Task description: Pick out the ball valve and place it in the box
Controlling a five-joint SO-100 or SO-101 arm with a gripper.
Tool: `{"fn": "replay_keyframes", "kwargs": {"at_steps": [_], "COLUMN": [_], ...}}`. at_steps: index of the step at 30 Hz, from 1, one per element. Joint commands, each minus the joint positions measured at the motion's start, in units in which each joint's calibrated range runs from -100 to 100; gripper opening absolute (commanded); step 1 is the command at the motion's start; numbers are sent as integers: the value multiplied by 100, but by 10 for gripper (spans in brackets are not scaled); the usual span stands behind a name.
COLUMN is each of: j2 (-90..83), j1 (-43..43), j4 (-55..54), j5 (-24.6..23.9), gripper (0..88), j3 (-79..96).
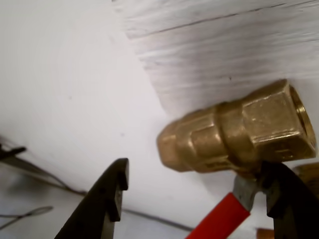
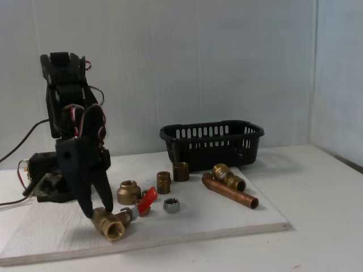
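Wrist view has the gripper spread, one finger against the ball valve by its red handle, so closing off-centre might roll it away.

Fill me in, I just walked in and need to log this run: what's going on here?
A small black robot arm has its end effector lowered onto the ball valve at the front of the white wooden board. The fingers straddle the brass body near its red lever, with a gap showing in the wrist view, so it isn't clamped yet. The box sits behind, apart from the valve. Loose brass fittings and a copper pipe lie between.
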Motion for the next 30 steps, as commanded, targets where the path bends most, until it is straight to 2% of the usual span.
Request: {"fn": "replay_keyframes", "kwargs": {"at_steps": [1, 7, 14, 20, 30], "j2": [-61, 15, 6, -78, -61], "j1": [-6, 8, -102, -102, -51], "j4": [-1231, -4029, -4209, -2909, 552], "j5": [13, 13, 18, 18, 13], "gripper": [281, 281, 281, 281, 281], "j3": [647, 2281, 2912, 2479, 719]}}
